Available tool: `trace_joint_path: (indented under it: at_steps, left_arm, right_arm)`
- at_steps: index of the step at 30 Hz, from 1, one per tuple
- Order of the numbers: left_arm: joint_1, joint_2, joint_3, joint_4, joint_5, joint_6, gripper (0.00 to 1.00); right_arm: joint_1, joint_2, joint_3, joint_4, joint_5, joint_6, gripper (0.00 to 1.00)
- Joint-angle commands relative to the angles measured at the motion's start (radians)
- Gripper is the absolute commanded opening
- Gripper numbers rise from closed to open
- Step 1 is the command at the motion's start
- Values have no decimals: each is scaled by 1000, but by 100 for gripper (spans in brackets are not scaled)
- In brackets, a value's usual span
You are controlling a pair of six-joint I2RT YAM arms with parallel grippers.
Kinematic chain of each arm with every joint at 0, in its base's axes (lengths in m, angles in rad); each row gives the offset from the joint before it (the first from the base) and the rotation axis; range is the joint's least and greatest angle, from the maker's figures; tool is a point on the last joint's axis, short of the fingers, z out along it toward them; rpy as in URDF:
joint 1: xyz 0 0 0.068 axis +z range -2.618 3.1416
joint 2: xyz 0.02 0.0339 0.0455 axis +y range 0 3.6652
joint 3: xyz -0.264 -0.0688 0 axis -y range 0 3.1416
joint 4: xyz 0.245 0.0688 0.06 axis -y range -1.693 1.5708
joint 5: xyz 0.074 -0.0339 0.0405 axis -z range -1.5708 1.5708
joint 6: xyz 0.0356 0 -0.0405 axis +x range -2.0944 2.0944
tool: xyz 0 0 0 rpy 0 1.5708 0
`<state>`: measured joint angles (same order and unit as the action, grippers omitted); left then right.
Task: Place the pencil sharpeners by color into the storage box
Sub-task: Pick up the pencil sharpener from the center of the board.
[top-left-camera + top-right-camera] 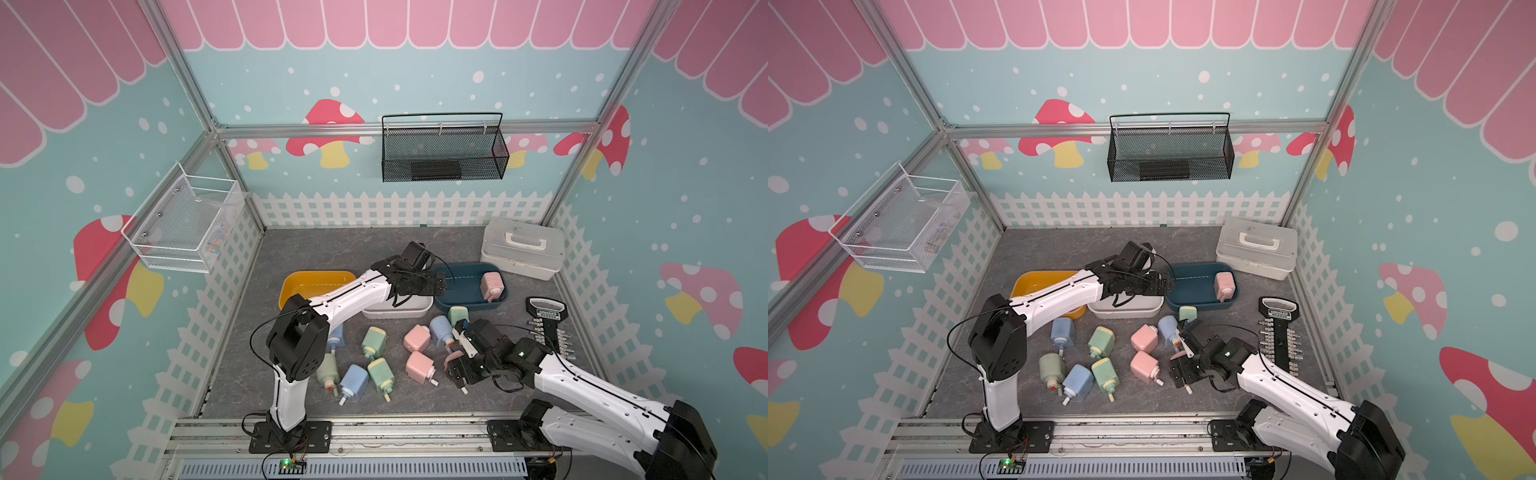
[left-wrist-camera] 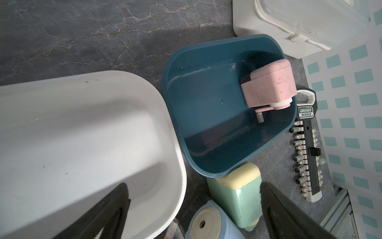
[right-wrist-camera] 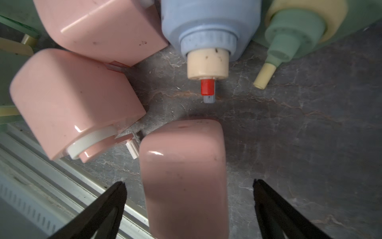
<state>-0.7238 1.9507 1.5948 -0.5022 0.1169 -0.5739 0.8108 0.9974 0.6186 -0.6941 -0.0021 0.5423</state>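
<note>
1. the bench point(image 1: 324, 249) is grey and marbled. ten of the eleven pencil sharpeners point(image 1: 374, 341) lie loose across its near half.
2. three open storage boxes stand in a row beyond them: yellow box point(image 1: 316, 273) on the left, white box point(image 1: 399, 312) in the middle, dark blue box point(image 1: 465, 306) on the right. the lone pink sharpener point(image 1: 491, 286) sits at the right end of the dark blue box. the other two show nothing inside where i can see.
3. the left end effector point(image 2: 193, 186) hangs where the white and dark blue boxes meet, jaws spread and empty.
4. the right end effector point(image 3: 189, 183) is low at the near right. its jaws are spread either side of the near pink sharpener point(image 3: 182, 157), with a gap on both sides, so no grip yet.
5. by colour: four pink, four green, three blue.
6. they look like hard, glossy plastic, light i'd guess, and likely to slip at the rounded corners. i'd clamp across the flat sides of the body, not the thin crank stub point(image 3: 207, 88), which may turn.
</note>
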Motion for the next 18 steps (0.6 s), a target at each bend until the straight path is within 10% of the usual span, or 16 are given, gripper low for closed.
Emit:
trace_joint_path:
  at_steps: [1,18]
  left_arm:
    - [11,-3,-9,16,4,-14,99]
    - [21,0,-20,17,15,-25,99]
  right_arm:
    - [65,9,42,-20,189,-22,96]
    - [108,111,47,34,165,-71,79]
